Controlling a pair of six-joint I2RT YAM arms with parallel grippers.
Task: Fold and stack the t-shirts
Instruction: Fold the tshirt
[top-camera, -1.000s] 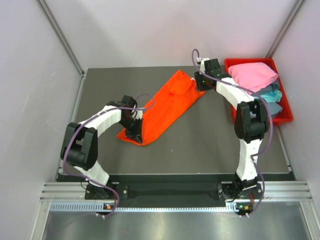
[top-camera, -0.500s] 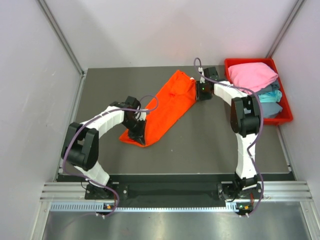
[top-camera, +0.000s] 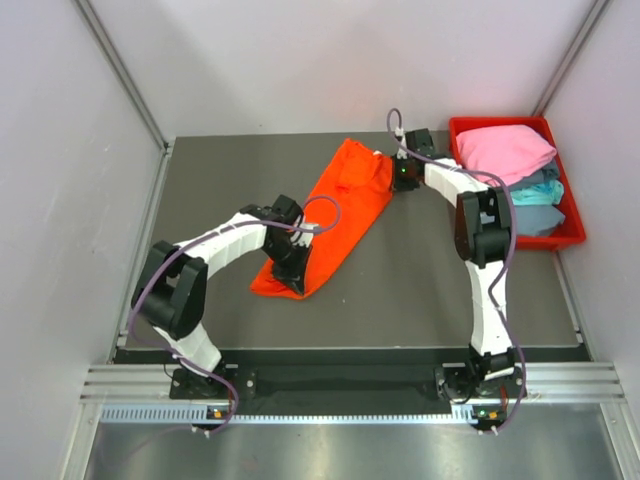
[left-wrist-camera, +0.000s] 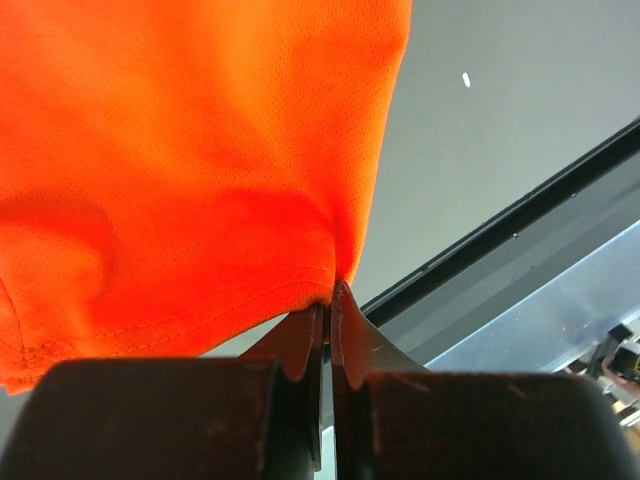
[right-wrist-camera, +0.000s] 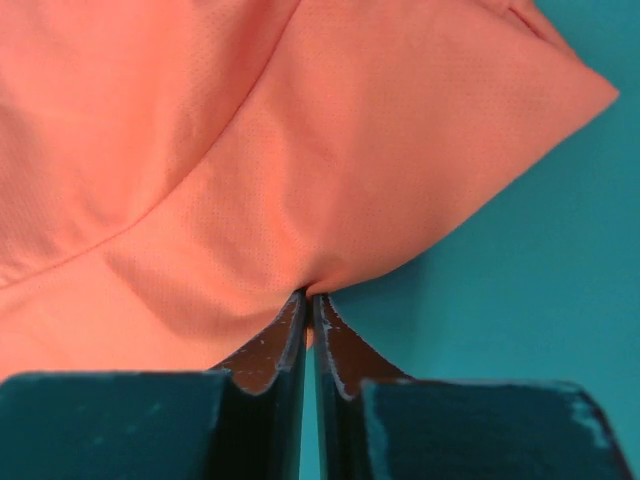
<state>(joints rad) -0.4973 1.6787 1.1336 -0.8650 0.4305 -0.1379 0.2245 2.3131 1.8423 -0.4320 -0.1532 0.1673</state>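
An orange t-shirt (top-camera: 335, 205) lies folded lengthwise in a long diagonal strip across the middle of the dark table (top-camera: 420, 290). My left gripper (top-camera: 296, 272) is shut on its near lower hem; in the left wrist view the orange cloth (left-wrist-camera: 190, 170) is pinched between the jaw tips (left-wrist-camera: 330, 295). My right gripper (top-camera: 400, 178) is shut on the shirt's far upper corner, and the right wrist view shows the fabric (right-wrist-camera: 300, 160) puckered into the closed tips (right-wrist-camera: 308, 298). Pink (top-camera: 505, 150), light teal (top-camera: 540, 190) and grey-blue (top-camera: 535, 217) t-shirts sit piled in the bin.
A red plastic bin (top-camera: 570, 235) stands at the table's back right corner, close to the right arm. Grey walls enclose the table on three sides. A metal rail (top-camera: 340, 385) runs along the near edge by the arm bases.
The right gripper has closed onto the shirt's far corner. The left gripper has dragged the near end of the shirt rightward and toward the front, so the strip lies steeper.
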